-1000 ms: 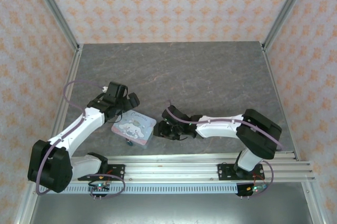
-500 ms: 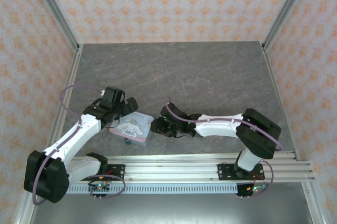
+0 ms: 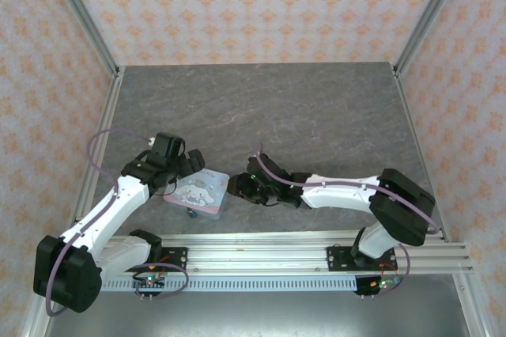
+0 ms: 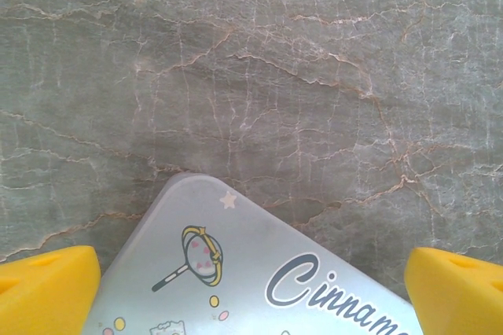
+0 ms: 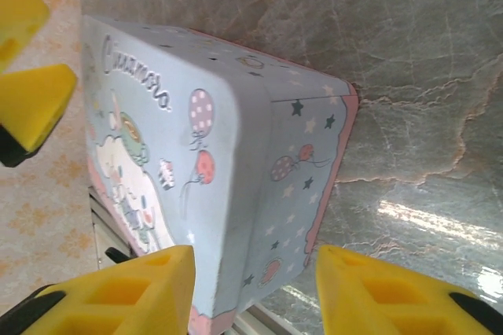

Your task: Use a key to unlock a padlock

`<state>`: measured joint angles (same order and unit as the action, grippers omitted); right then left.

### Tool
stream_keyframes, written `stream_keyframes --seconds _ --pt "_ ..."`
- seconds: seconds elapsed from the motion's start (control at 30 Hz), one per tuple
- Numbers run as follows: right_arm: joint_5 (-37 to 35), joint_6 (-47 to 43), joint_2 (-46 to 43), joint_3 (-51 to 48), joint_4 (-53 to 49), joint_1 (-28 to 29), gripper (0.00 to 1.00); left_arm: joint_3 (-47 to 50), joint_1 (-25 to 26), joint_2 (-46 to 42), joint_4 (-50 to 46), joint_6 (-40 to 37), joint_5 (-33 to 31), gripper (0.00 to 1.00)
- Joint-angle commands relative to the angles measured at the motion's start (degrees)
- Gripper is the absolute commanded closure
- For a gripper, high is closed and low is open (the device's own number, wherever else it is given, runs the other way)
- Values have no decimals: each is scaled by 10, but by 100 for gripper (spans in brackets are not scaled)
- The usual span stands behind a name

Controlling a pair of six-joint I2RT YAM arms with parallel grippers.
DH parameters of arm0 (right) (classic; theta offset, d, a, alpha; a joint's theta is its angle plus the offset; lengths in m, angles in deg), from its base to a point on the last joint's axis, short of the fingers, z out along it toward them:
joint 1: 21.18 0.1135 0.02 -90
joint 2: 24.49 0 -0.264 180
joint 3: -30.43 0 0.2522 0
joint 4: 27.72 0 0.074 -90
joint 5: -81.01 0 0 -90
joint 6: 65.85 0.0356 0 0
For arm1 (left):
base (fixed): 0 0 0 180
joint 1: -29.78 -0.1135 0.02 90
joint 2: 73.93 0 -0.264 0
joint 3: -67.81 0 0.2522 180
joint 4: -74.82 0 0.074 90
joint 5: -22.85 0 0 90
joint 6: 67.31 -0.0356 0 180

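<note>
Padlock (image 3: 190, 213) sits by near edge of tin (image 3: 199, 192), base-side of left end effector (image 3: 188, 166). Prob. light, hard, slick; best pinched across flat body w/ keyhole and shackle left free. Left end effector fingers apart over tin corner. Right end effector (image 3: 238, 188) also apart, facing tin's side.

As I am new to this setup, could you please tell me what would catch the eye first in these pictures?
The pastel cartoon tin stands out, lying on the grey marbled table near its front edge, between the two arms. Both arms reach in toward it: the left arm's yellow fingers straddle one corner, and the right arm's yellow fingers flank its side wall.
</note>
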<state>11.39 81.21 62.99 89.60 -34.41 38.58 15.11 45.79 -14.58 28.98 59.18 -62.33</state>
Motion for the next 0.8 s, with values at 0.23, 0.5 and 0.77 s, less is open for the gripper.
stream_keyframes --seconds 0.23,0.5,0.77 --pt "10 12 50 31 46 9 54 -2 -10 -30 -48 -27 -39 0" --pt "17 16 80 50 57 10 58 24 -10 -33 -17 -25 13 0" --pt "1 15 99 67 56 9 70 25 -6 -11 12 -13 72 0"
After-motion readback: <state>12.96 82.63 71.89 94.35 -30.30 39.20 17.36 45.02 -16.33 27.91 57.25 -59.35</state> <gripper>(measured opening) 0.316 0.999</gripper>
